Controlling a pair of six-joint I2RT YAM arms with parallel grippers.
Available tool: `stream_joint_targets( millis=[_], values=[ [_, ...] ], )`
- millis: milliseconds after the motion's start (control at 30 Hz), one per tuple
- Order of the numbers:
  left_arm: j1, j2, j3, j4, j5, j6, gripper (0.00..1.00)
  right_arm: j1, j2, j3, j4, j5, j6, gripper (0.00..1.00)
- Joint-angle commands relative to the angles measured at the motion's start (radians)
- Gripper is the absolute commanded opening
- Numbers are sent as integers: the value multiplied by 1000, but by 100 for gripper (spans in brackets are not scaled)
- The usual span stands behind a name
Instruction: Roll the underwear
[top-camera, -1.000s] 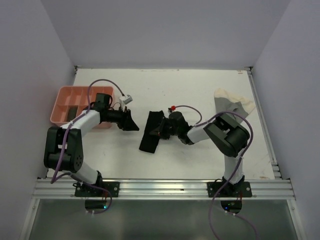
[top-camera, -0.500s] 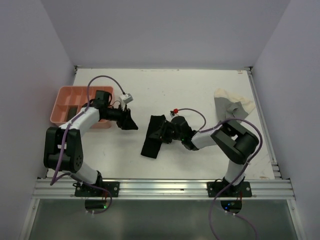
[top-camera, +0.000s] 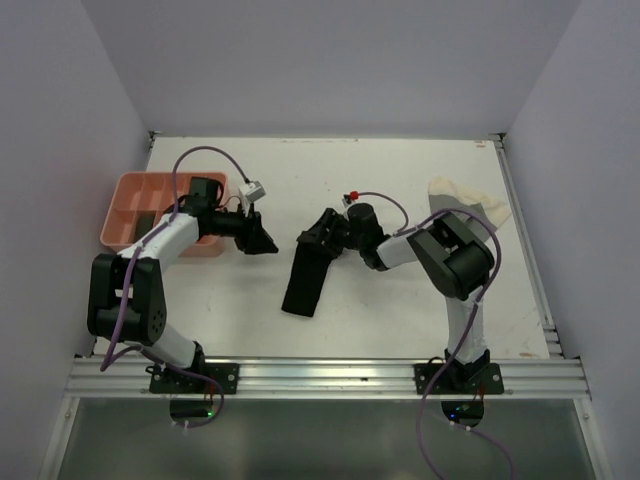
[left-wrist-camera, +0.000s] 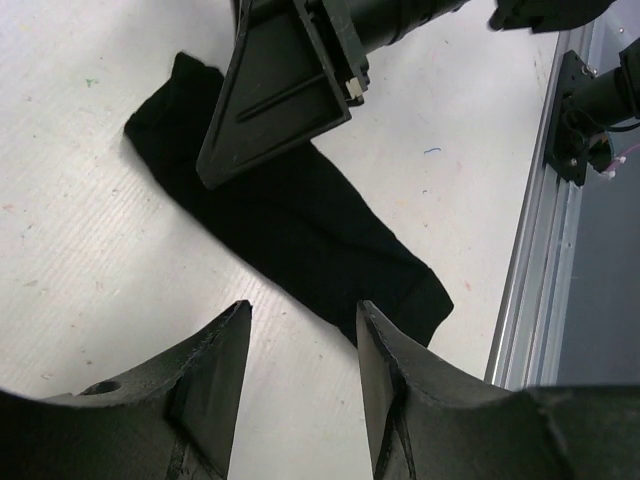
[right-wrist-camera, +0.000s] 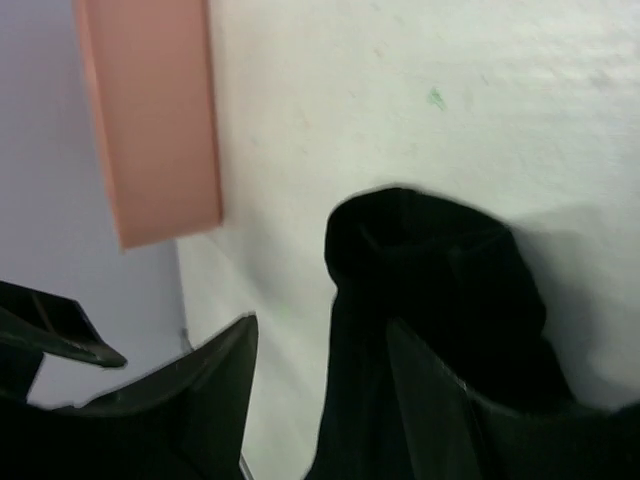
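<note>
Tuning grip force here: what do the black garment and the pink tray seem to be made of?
Black garment: apparently soft matte cloth; it lies limp, its far end bunched. Pink tray: probably rigid plastic, smooth finish, with straight thin dividers.

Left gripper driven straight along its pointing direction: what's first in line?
Probably the long black cloth underwear strip, flat on the white table dead ahead of the left gripper. The right gripper sits over its far part, just behind. Height is unclear, so it may pass above the cloth.
</note>
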Motion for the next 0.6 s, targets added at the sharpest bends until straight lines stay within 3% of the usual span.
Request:
stream_joint_targets(
  millis=[0,167,300,433,567],
  values=[
    [5,-7,23,102,44,-47,51,-3,102,37,114,-91,74,61],
    [5,7,18,99,39,-39,53,-12,163,18,148,-111,80,62],
    [5,-1,16,69,46,-9,53,-17,78,18,128,-144,60,62],
    [6,-15,9,64,52,2,53,-18,21,124,25,-170,-1,62],
    [5,-26,-13,113,58,-35,53,-27,71,217,-13,-189,-23,61]
  ],
)
